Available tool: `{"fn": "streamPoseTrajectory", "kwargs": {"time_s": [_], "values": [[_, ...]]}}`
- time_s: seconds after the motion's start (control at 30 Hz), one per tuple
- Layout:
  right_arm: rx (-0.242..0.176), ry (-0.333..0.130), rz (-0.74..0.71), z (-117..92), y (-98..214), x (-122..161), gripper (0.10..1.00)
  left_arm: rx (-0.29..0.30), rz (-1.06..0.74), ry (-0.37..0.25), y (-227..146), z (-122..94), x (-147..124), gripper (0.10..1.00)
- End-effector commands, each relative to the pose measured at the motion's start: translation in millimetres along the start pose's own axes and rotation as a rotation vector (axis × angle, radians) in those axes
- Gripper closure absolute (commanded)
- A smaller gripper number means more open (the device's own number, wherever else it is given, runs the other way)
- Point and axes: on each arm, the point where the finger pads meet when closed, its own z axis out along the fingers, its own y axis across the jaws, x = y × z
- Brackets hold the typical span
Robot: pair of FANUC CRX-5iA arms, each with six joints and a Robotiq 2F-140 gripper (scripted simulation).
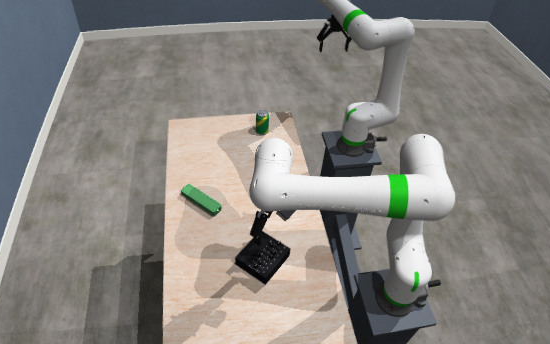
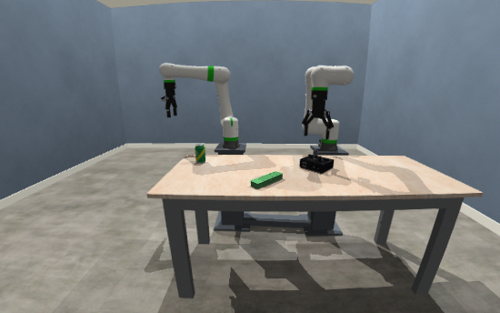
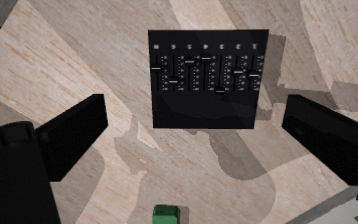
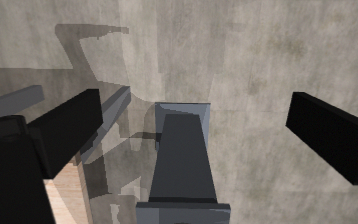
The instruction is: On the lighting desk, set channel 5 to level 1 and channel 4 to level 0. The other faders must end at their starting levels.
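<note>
The black lighting desk (image 1: 262, 257) (image 2: 316, 164) (image 3: 200, 112) lies on the table. In the left wrist view its labels run M, 6, 5, 4, 3, 2, 1 from left to right. The channel 5 knob (image 3: 189, 62) and channel 4 knob (image 3: 206, 58) stand near the label end of their slots, channel 4 slightly closer. The channel 3 knob (image 3: 220, 91) is at the opposite end. The scale numbers are too small to read. My left gripper (image 2: 317, 135) (image 3: 194, 110) is open above the desk, touching nothing. My right gripper (image 1: 334, 49) (image 2: 172, 115) (image 4: 194, 107) is open and empty, high beyond the table.
A green block (image 1: 201, 200) (image 2: 266, 180) (image 3: 165, 215) lies on the table (image 1: 190, 150) (image 2: 227, 188) to one side of the desk. A green can (image 1: 262, 123) (image 2: 200, 154) stands near the table's far end in the top view. The right arm's pedestal (image 4: 182, 160) shows below the right gripper.
</note>
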Motion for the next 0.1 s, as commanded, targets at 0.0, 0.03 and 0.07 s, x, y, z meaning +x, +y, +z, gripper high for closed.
{"fn": "streamPoseTrajectory", "kwargs": {"time_s": [0.0,0.03,0.07], "values": [[0.000,0.002,0.000,-0.8,0.1,0.3,0.098,0.000,0.000,-0.002,0.0,-0.8,-0.4,0.098],[0.000,0.002,0.000,-0.8,0.1,0.3,0.098,0.000,0.000,-0.002,0.0,-0.8,-0.4,0.098],[0.000,0.002,0.000,-0.8,0.1,0.3,0.098,0.000,0.000,-0.002,0.0,-0.8,-0.4,0.098]]}}
